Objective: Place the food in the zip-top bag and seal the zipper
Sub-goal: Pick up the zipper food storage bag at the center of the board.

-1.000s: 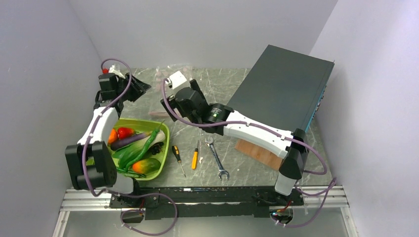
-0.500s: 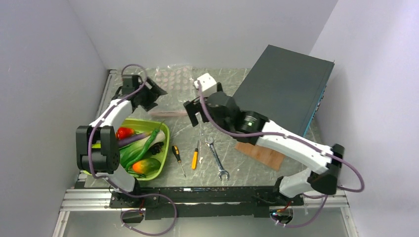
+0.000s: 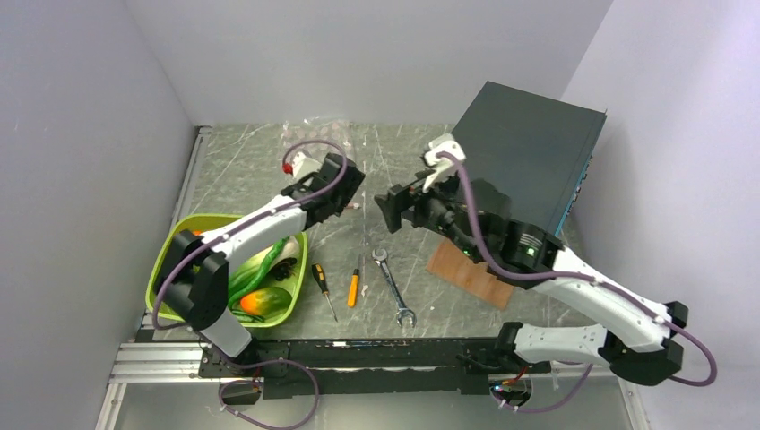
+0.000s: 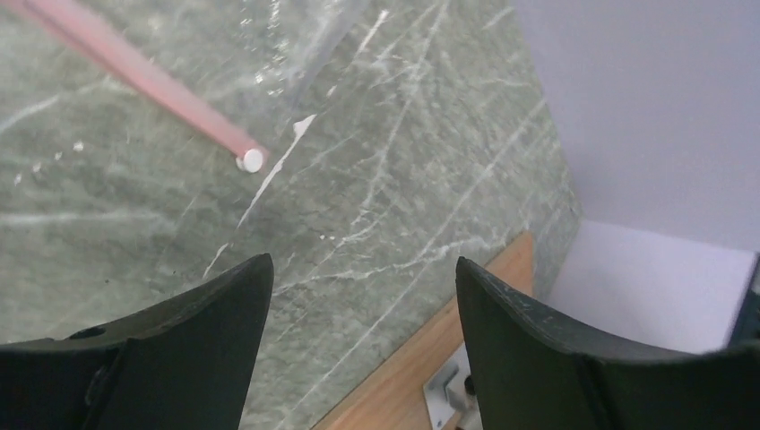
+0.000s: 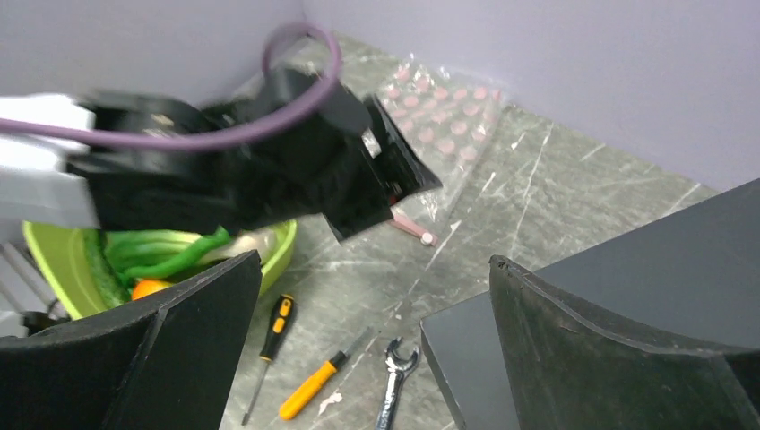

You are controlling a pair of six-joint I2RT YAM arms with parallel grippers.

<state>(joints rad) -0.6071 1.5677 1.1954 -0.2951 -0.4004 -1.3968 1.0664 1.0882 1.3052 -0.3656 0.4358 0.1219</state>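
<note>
Top external view: the zip-top bag (image 3: 318,125) lies flat at the far edge of the counter (image 3: 233,170), a bit left of the middle. It's clear plastic with rows of pink dots, and the left arm covers its near part. The zipper (image 4: 134,76) shows best in the left wrist view, as a pink strip lying on the stone and ending in a small white tab. The food (image 3: 263,300) is well apart from the bag, piled in the lime-green tray (image 3: 179,242) at the near left corner.

The left fingers (image 3: 351,186) hang near the zipper's end, spread wide with nothing between them. The right fingers (image 3: 387,212) are just to their right, facing them, and are also spread and empty.

The counter is grey-green marble-look stuff with white veins. Pale lilac walls close it in at the left, back and right.

Two screwdrivers, a black-handled one (image 3: 321,285) and an orange-handled one (image 3: 355,287), lie beside a wrench (image 3: 394,288) toward the middle of the near edge. A big dark box (image 3: 529,152) sits tilted at the far right corner. A wooden board (image 3: 462,269) pokes out beside it, partly under the right arm.
</note>
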